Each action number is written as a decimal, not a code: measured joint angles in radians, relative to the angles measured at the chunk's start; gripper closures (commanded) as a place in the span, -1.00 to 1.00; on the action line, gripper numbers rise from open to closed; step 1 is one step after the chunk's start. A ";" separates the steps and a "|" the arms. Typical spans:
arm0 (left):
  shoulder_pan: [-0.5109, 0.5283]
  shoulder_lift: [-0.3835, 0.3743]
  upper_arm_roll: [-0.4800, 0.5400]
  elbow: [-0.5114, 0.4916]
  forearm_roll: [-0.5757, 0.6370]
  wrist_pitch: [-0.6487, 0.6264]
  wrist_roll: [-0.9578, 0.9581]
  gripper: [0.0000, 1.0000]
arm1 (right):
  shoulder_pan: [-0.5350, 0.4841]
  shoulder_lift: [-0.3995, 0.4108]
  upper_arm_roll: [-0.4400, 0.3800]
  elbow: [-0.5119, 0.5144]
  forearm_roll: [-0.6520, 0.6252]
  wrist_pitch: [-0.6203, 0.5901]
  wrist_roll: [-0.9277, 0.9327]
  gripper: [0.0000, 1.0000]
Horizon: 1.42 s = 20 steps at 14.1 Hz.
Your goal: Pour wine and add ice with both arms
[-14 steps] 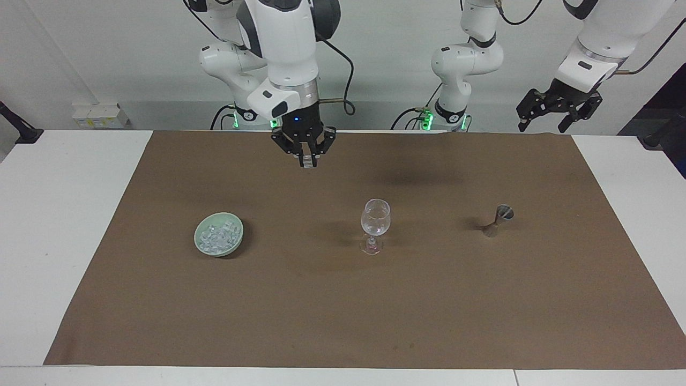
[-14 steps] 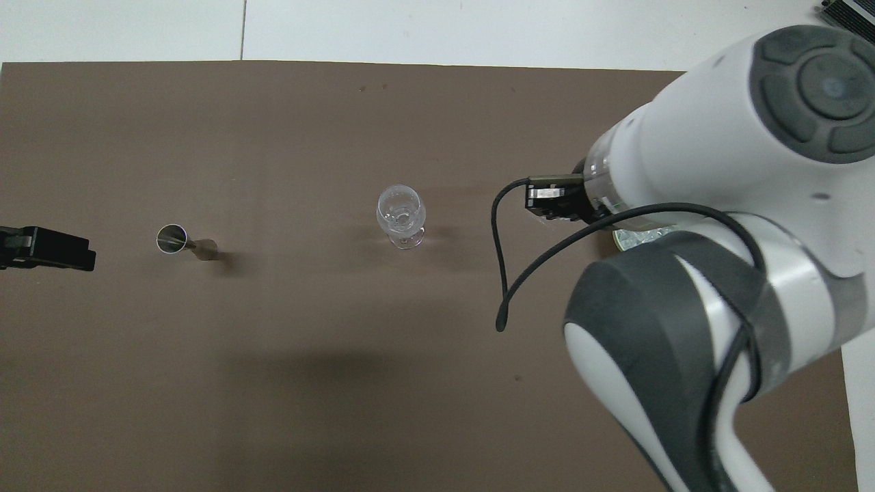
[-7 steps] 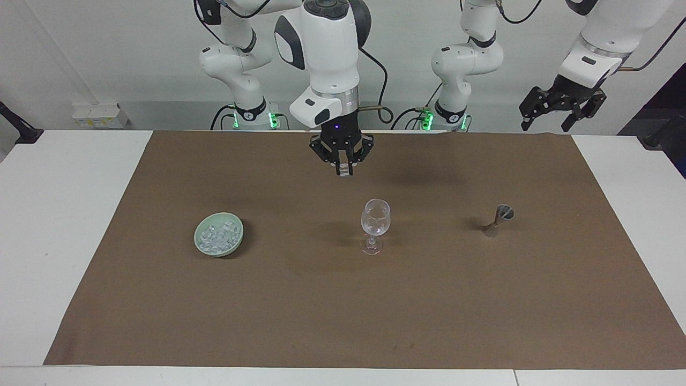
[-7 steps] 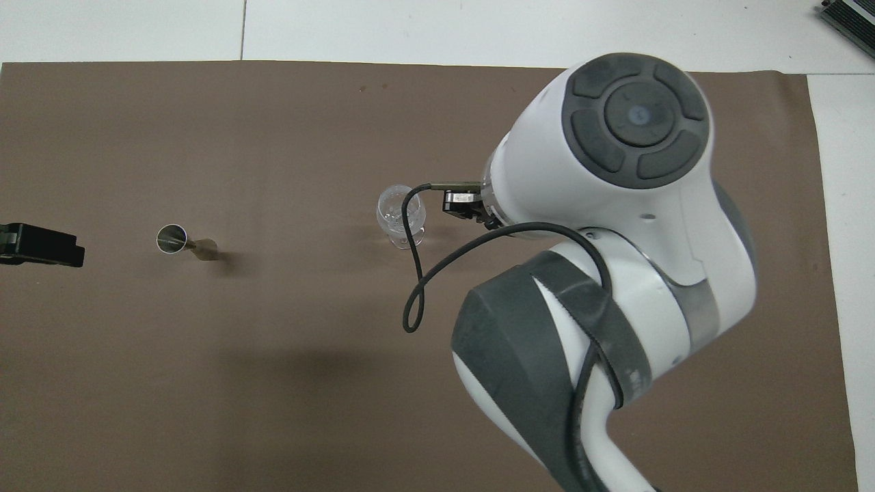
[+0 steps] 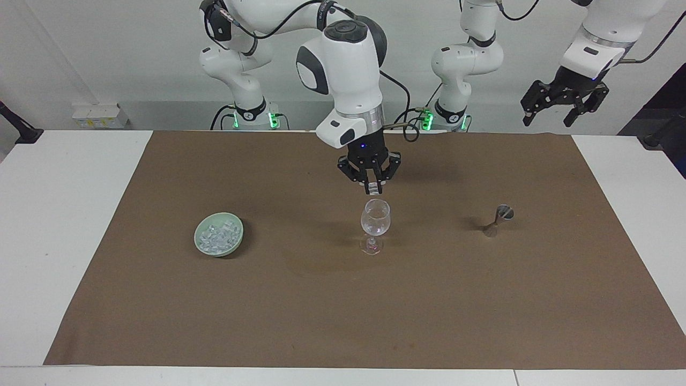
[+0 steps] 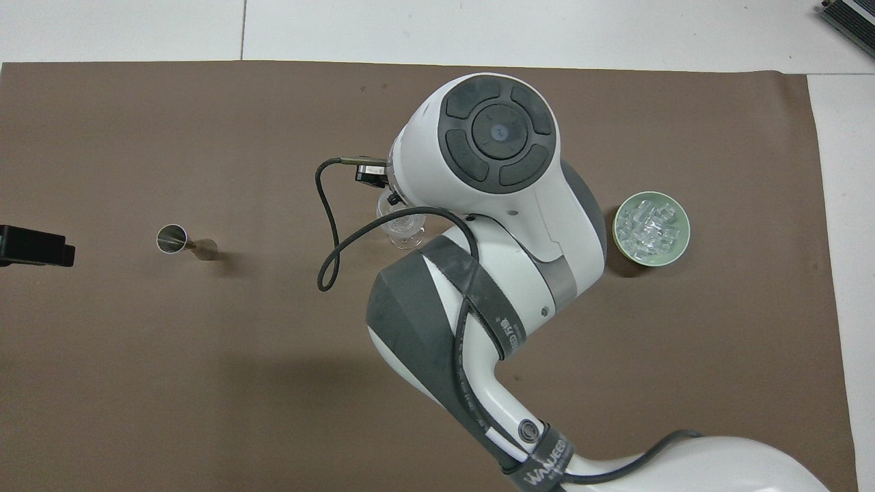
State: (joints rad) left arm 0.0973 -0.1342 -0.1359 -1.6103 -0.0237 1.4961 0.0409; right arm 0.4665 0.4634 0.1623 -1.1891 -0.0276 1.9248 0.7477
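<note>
1. My right gripper hangs directly over the wine glass, its fingers clamped on a single clear ice cube just above the rim and not touching it.

2. The rest of the ice sits heaped in a pale green bowl on the brown mat, beside the glass toward my right arm's end of the surface. In the overhead view the bowl shows beside my right arm, which hides part of the glass.

3. My left gripper waits with its fingers apart, raised over the mat's edge at my left arm's end. A small metal jigger stands on the mat between the glass and that end.

4. The cube in my fingers is hard and light, and I judge it slick and wet, so a firm pinch across two flat faces suits it best.

5. The stemmed glass looks thin, fragile and easy to tip on its narrow foot. By my reading, the cube should be let go low and centred over the bowl of the glass, so it neither chips the rim nor knocks the glass over.

6. A faint pink tint shows at the foot of the glass; I cannot tell whether wine is in it.
</note>
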 measured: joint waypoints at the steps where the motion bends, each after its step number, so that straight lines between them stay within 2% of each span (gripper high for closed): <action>1: 0.000 0.000 0.001 0.000 0.000 0.000 0.000 -1.00 | 0.001 0.007 0.000 0.002 -0.003 0.001 0.002 1.00; 7: 0.002 0.000 0.015 0.000 0.000 0.000 0.000 -1.00 | 0.014 0.054 0.000 0.004 -0.031 0.037 0.030 1.00; 15: 0.002 0.000 0.019 0.000 0.000 0.000 0.000 -1.00 | 0.026 0.058 0.000 -0.035 -0.035 0.049 0.047 1.00; 16: 0.002 0.000 0.019 0.000 0.000 0.000 0.000 -1.00 | 0.026 0.055 0.000 -0.041 -0.035 0.050 0.047 0.96; 17: 0.002 0.000 0.019 0.000 0.000 0.000 0.000 -1.00 | 0.026 0.053 0.000 -0.047 -0.035 0.050 0.047 0.70; 19: 0.002 0.000 0.019 0.000 0.000 0.000 0.000 -1.00 | 0.026 0.047 0.000 -0.055 -0.035 0.050 0.047 0.47; 20: 0.002 0.000 0.019 0.000 0.000 0.000 0.000 -1.00 | 0.026 0.043 0.000 -0.059 -0.035 0.050 0.047 0.24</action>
State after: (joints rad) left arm 0.0995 -0.1342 -0.1171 -1.6104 -0.0237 1.4960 0.0409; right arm 0.4925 0.5063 0.1624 -1.2482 -0.0630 1.9747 0.7952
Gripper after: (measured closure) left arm 0.000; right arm 0.753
